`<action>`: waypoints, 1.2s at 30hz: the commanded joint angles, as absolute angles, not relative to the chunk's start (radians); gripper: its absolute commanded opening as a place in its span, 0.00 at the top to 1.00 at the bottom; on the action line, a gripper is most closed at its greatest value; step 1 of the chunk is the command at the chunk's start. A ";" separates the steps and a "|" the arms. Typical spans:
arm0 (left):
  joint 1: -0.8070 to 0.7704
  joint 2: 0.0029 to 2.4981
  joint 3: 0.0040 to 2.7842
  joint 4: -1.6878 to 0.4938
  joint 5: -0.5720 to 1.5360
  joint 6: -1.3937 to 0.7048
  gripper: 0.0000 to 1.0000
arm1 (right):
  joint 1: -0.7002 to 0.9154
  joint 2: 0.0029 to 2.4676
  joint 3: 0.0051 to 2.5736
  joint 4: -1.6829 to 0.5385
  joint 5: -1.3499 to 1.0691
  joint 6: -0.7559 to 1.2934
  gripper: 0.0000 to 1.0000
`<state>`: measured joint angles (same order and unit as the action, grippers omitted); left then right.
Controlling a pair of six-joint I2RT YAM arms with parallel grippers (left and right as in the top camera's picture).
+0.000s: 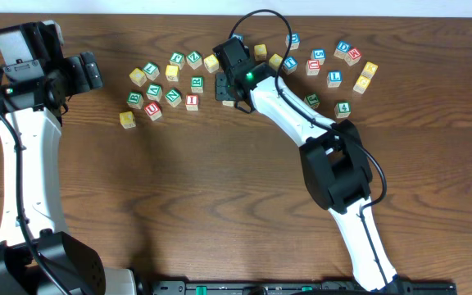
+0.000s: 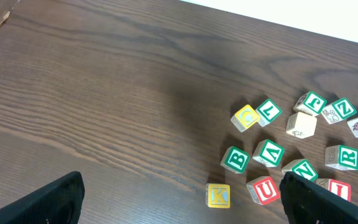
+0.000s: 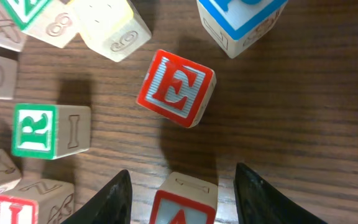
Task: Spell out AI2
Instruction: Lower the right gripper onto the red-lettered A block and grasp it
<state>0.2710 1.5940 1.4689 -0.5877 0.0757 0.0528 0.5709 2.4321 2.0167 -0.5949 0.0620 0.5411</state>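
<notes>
Step in hand: fetching the first letter. My right jaws stand spread either side of the red A cube (image 3: 183,208), with a sliver of desk (image 3: 303,137) showing on each side, so nothing is pinched yet. Next move, as I judge it: close squarely on A, lift clear without nudging the red E cube (image 3: 176,87) just beyond, then carry it to bare desk. Farther out, the red I cube (image 1: 192,102) lies in the left cluster; the blue 2 I cannot pick out. Count so far: one A, one E, one I, one red U cube (image 2: 263,190). My left jaws hang spread and empty, well apart from the cubes.
</notes>
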 commanded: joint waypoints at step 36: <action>0.269 1.588 1.492 -0.591 0.074 0.059 0.01 | 0.582 2.419 2.016 -0.664 0.068 0.283 0.55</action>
